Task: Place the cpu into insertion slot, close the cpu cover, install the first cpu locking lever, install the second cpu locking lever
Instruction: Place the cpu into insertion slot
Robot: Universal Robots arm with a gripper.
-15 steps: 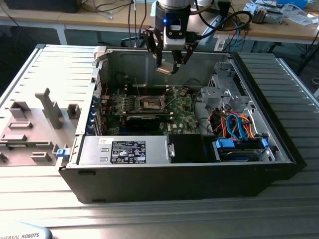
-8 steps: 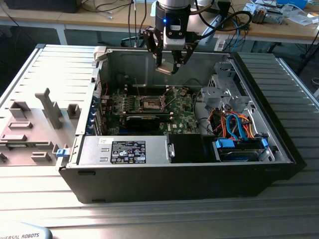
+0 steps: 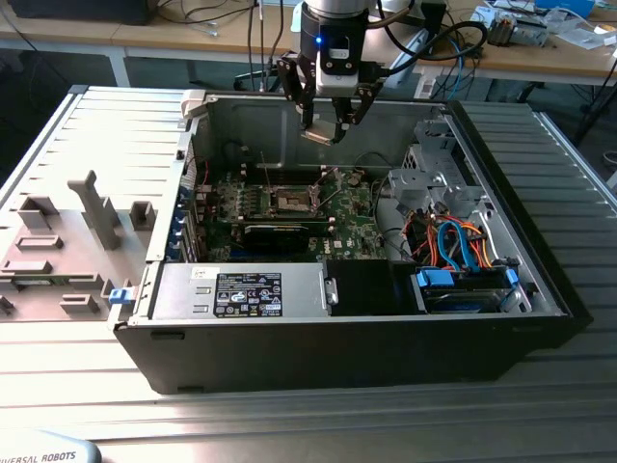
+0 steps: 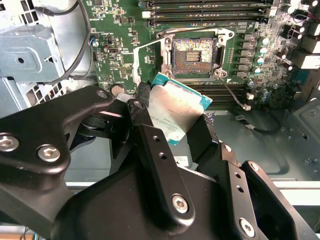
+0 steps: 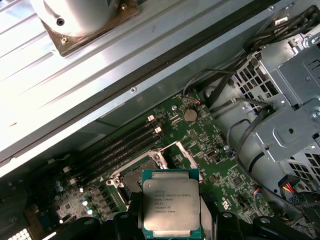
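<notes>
Claw (image 3: 321, 128) is clenched on the cpu (image 3: 319, 137), the chip pinched at its edges between the fingers (image 4: 141, 100) and its metal top showing in the first wrist view, hanging above the open computer case (image 3: 251, 125). The insertion slot (image 3: 291, 201) sits below the claw on the green motherboard (image 3: 352, 217), bare, well apart from the chip. The cpu cover (image 5: 186, 154) is swung up off the slot, just beside it.

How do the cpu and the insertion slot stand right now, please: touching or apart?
Apart. In the exterior view the gripper, shut on the cpu, hangs above the motherboard, with clear space between the cpu and the insertion slot.
</notes>
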